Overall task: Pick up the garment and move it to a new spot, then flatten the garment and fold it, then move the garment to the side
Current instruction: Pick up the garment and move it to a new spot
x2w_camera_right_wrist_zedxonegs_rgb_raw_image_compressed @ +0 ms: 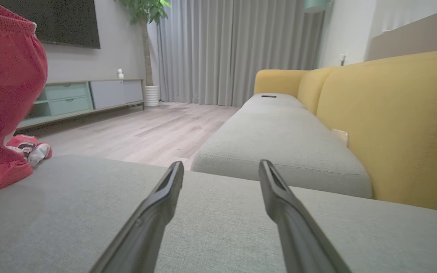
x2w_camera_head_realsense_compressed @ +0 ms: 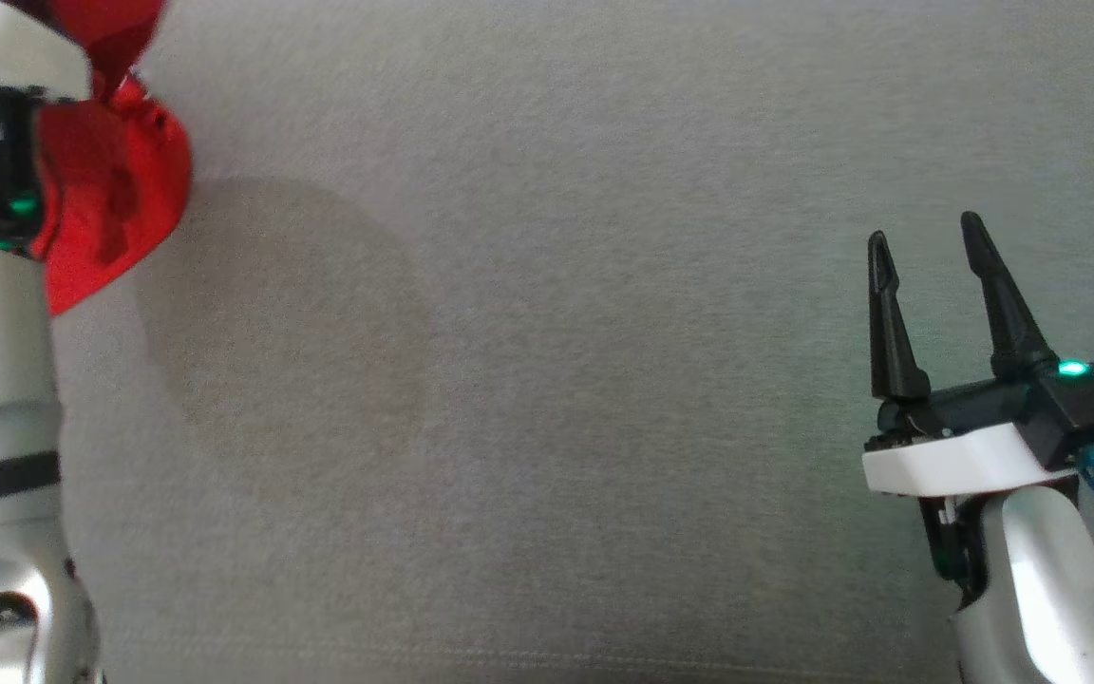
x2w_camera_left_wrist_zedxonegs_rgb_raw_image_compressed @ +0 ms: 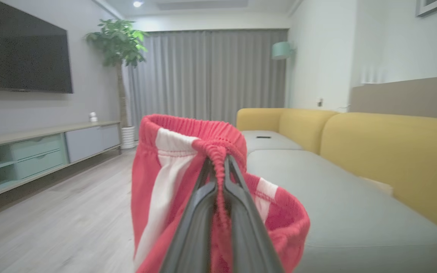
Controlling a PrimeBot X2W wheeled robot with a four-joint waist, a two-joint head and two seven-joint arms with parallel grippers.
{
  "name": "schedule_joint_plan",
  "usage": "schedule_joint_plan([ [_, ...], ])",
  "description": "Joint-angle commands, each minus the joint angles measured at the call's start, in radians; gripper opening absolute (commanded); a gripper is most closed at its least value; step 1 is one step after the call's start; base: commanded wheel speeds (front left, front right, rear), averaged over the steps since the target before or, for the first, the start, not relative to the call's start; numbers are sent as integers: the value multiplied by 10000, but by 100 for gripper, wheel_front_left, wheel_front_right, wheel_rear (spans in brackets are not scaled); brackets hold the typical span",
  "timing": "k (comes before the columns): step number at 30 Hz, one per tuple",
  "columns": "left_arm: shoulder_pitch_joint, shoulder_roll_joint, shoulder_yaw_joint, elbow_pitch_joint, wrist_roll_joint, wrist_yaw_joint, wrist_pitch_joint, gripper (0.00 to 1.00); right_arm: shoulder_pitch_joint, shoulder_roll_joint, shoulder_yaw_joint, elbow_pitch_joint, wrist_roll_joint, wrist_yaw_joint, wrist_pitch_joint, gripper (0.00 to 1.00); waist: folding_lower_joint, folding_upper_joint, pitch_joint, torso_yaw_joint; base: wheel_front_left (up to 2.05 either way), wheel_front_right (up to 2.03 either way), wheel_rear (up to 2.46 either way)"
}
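The garment [x2w_camera_left_wrist_zedxonegs_rgb_raw_image_compressed: 173, 178] is a pair of red shorts with a white side stripe and an elastic waistband. My left gripper [x2w_camera_left_wrist_zedxonegs_rgb_raw_image_compressed: 218, 161] is shut on a bunched bit of that waistband, and the fabric hangs down around the fingers, lifted off the cushion. In the head view the garment [x2w_camera_head_realsense_compressed: 115, 180] hangs at the upper left beside my left wrist. From the right wrist view the garment [x2w_camera_right_wrist_zedxonegs_rgb_raw_image_compressed: 2, 102] hangs at the far left with its hem near the grey seat. My right gripper [x2w_camera_head_realsense_compressed: 927, 252] stands open over the cushion at the right, with nothing between its fingers [x2w_camera_right_wrist_zedxonegs_rgb_raw_image_compressed: 165, 189].
A grey sofa seat [x2w_camera_head_realsense_compressed: 547, 380] spreads under both arms, with yellow back cushions [x2w_camera_right_wrist_zedxonegs_rgb_raw_image_compressed: 393, 125] along one side. Beyond it lie a wooden floor [x2w_camera_right_wrist_zedxonegs_rgb_raw_image_compressed: 146, 129], a low TV cabinet [x2w_camera_left_wrist_zedxonegs_rgb_raw_image_compressed: 32, 155], a potted plant [x2w_camera_left_wrist_zedxonegs_rgb_raw_image_compressed: 120, 45] and grey curtains [x2w_camera_left_wrist_zedxonegs_rgb_raw_image_compressed: 207, 76]. A small dark object [x2w_camera_right_wrist_zedxonegs_rgb_raw_image_compressed: 268, 96] lies on the far cushion.
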Motion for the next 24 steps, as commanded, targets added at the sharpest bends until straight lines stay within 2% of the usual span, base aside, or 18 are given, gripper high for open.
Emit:
schedule_joint_plan([
  [1, -195, 349, 95, -520, -120, -25, 158, 0, -46, 57, 274, -302, 181, 75, -63, 100, 0, 0, -610, -658, 0, 0, 0],
  [8, 179, -234, -1241, -1822, -1050, -94, 1274, 0, 299, 62, 399, -303, 914, 75, -63, 100, 0, 0, -1345, -1859, 0, 0, 0],
  [13, 96, -685, -2249, -1871, -1503, -100, 1302, 0, 502, 63, 578, -371, 1254, 75, -63, 100, 0, 0, -1657, -2623, 0, 0, 0],
  [19, 241, -1220, -2900, -809, -2121, -102, 912, 0, 867, 63, 478, -413, 1556, 75, -63, 100, 0, 0, -1927, -3160, 0, 0, 0],
  [24, 1465, -1508, -3104, 658, -2648, -102, 319, 0, 960, 63, 571, -398, 1605, 75, -63, 100, 0, 0, -2014, -3460, 0, 0, 0],
])
